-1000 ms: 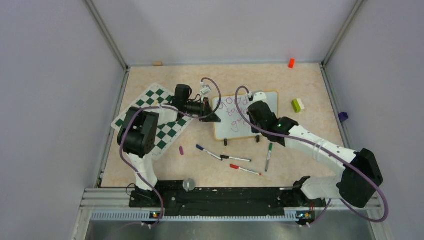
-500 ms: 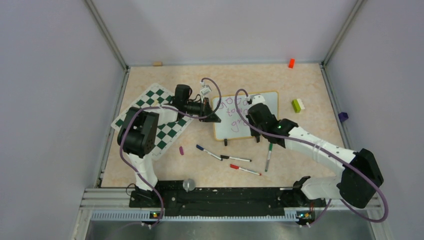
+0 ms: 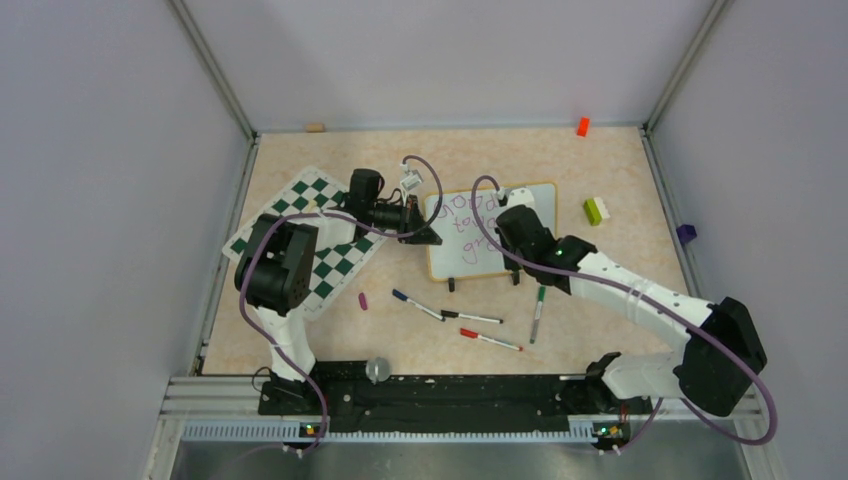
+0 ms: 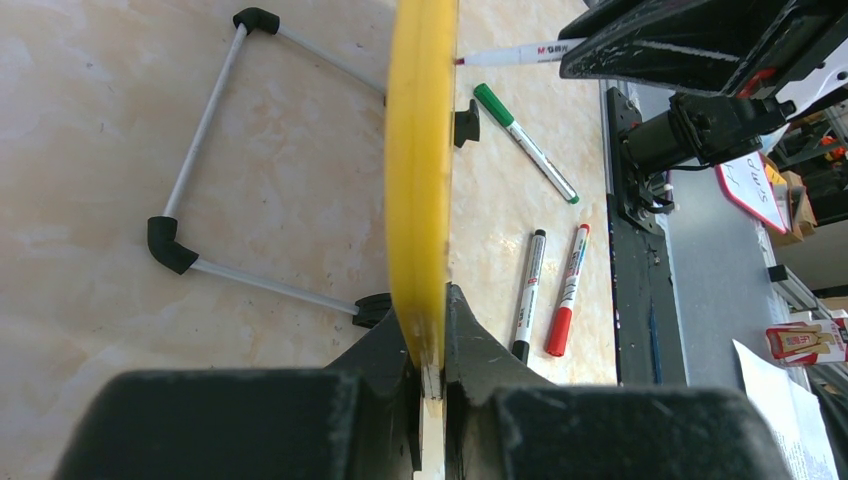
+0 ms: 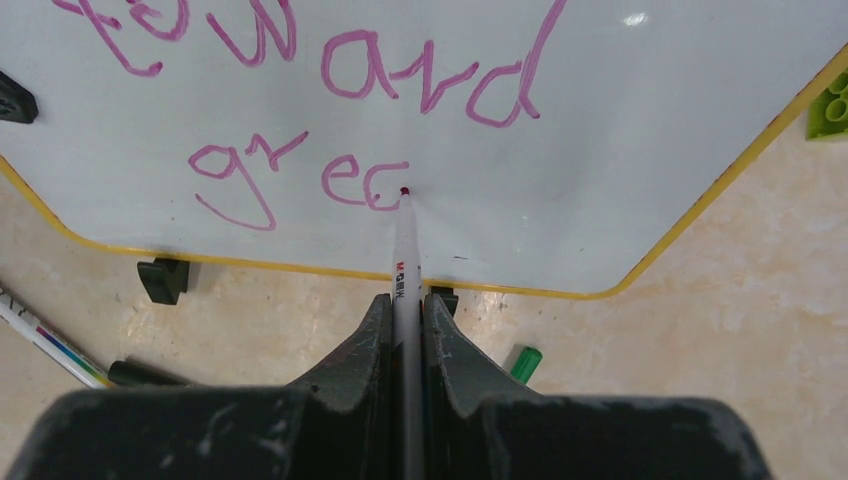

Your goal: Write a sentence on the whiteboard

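Note:
The whiteboard (image 3: 540,200), white with a yellow frame, stands propped up at mid-table. My left gripper (image 3: 425,233) is shut on its left edge; in the left wrist view the yellow edge (image 4: 420,180) runs up from between my left gripper's (image 4: 428,300) jaws. My right gripper (image 3: 515,226) is shut on a white marker (image 5: 404,255) whose purple tip touches the whiteboard (image 5: 620,120). The sentence (image 5: 330,150) shows in purple: "toward" above, "grec" below, with the tip at the end of the last letter. Its top line is cut off in the right wrist view.
Blue (image 3: 415,304), black (image 3: 472,318), red (image 3: 490,340) and green (image 3: 538,312) markers lie in front of the board, with a purple cap (image 3: 362,299) to their left. A chessboard mat (image 3: 300,200) lies at left. Small blocks (image 3: 596,210) (image 3: 582,126) sit at right and back.
My right gripper has shifted slightly over the lower part of the board with the marker. The left arm and the board have not moved.

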Controlling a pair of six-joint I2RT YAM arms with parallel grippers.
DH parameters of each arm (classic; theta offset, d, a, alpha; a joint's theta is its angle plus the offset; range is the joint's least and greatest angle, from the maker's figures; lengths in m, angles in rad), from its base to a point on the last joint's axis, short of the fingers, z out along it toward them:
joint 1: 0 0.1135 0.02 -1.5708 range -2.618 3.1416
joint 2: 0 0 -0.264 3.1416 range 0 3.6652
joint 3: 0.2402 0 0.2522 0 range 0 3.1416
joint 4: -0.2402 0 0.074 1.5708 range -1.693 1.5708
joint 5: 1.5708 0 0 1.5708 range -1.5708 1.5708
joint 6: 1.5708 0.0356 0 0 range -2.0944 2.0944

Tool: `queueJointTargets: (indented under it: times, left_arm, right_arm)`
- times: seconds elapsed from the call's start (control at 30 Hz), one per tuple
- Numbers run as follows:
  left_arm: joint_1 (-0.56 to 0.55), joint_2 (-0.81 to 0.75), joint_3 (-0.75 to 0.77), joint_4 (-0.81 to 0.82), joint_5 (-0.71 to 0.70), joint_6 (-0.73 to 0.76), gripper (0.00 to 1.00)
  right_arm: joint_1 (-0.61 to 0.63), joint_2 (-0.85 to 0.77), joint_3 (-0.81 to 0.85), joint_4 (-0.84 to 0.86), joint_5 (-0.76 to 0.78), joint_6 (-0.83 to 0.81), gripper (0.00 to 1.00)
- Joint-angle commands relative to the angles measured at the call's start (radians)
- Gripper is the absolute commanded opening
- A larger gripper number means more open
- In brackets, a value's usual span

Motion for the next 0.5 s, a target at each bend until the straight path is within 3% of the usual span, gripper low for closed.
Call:
queueJointTargets:
  times: [0.0, 0.47]
  left_arm:
    - [-0.014, 0.017, 0.0, -0.026, -0.064, 0.058, 0.0]
    - [-0.014, 0.016, -0.003, -0.025, -0.064, 0.058, 0.0]
  right_arm:
    - [-0.006, 0.016, 0.078, 0.042, 0.079, -0.01, 0.0]
    - [-0.006, -0.012, 0.026, 0.028, 0.044, 0.005, 0.0]
